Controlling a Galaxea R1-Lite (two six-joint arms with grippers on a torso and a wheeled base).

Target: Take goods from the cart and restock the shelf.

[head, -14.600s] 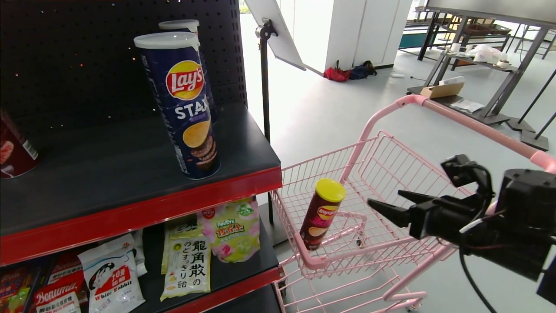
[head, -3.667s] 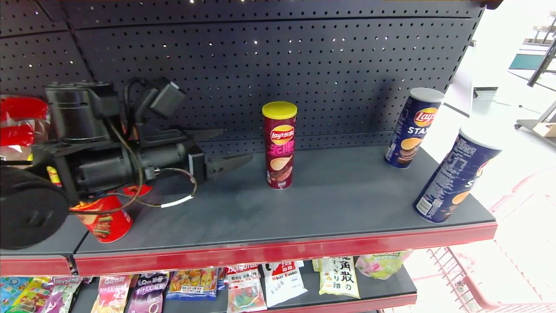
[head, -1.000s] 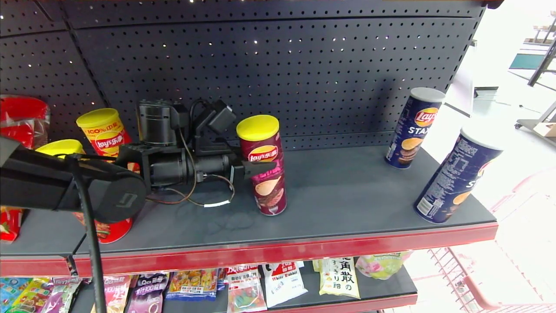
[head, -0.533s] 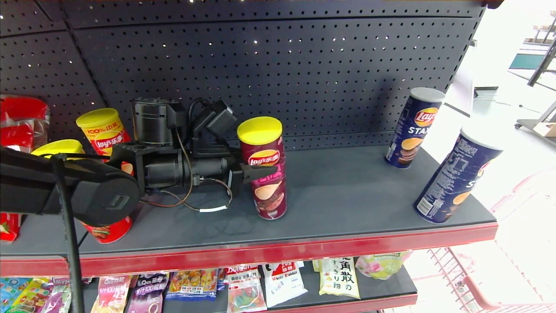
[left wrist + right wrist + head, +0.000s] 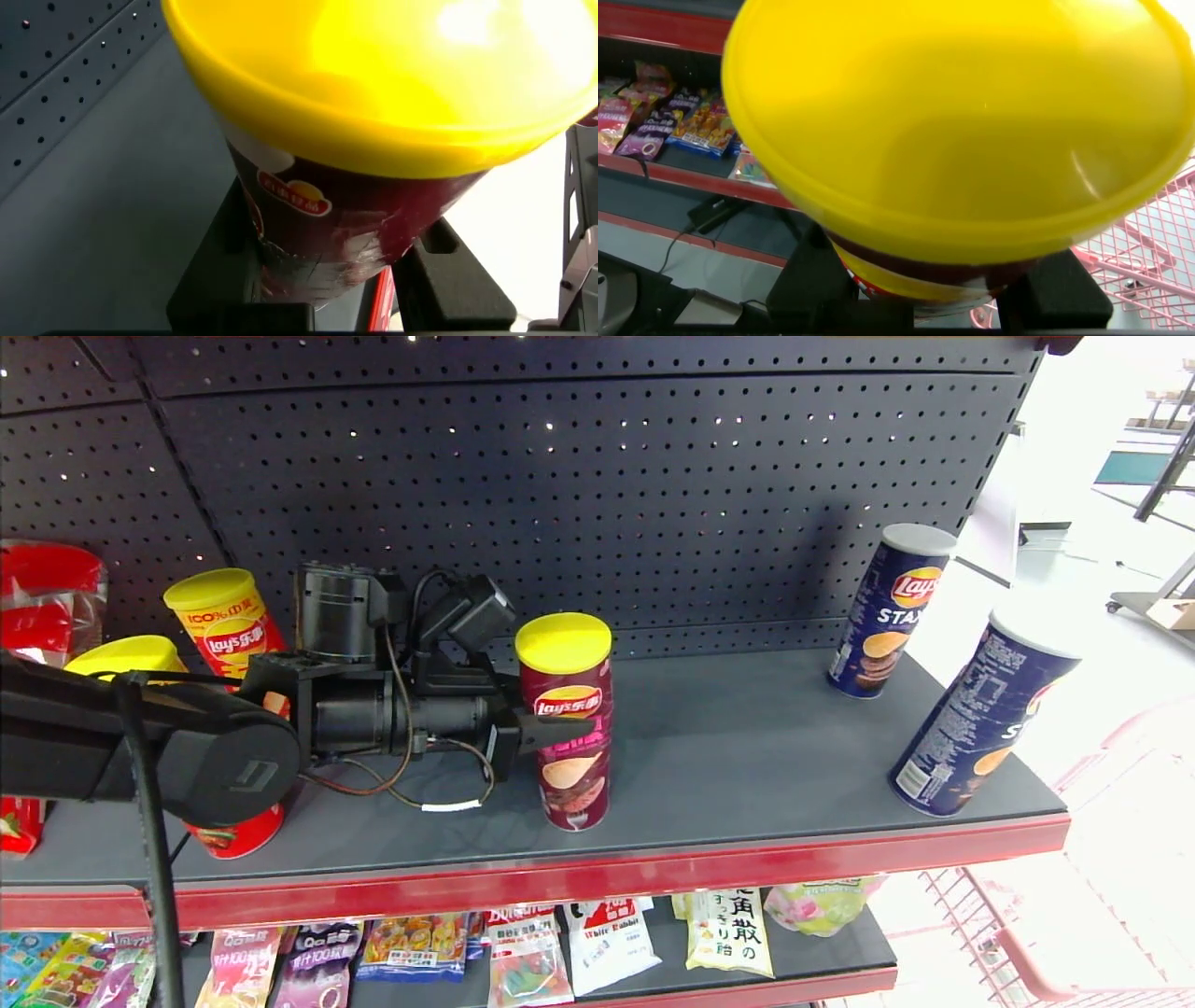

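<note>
A maroon chip can [image 5: 571,784] with a yellow lid stands upright on the dark upper shelf [image 5: 728,756], left of its middle and near the front edge. My left gripper [image 5: 565,726] comes in from the left and is shut on the can's middle. The left wrist view looks down on that maroon chip can [image 5: 327,215] in my left gripper [image 5: 336,275], with a finger [image 5: 220,257] pressed against either side. My right gripper [image 5: 938,289] is shut on a second chip can [image 5: 962,121] with a yellow lid, held off the shelf above the floor.
Two tall blue cans [image 5: 887,611] [image 5: 980,709] stand at the shelf's right end. Yellow-lidded cans [image 5: 219,611] and a red can [image 5: 233,831] stand behind my left arm. Snack bags [image 5: 597,943] fill the lower shelf. The pink cart [image 5: 1008,961] [image 5: 1148,252] is at the lower right.
My left gripper has drawn the maroon can a little toward the shelf's front edge. Before that it closed on the standing can; earlier the head faced the cart.
</note>
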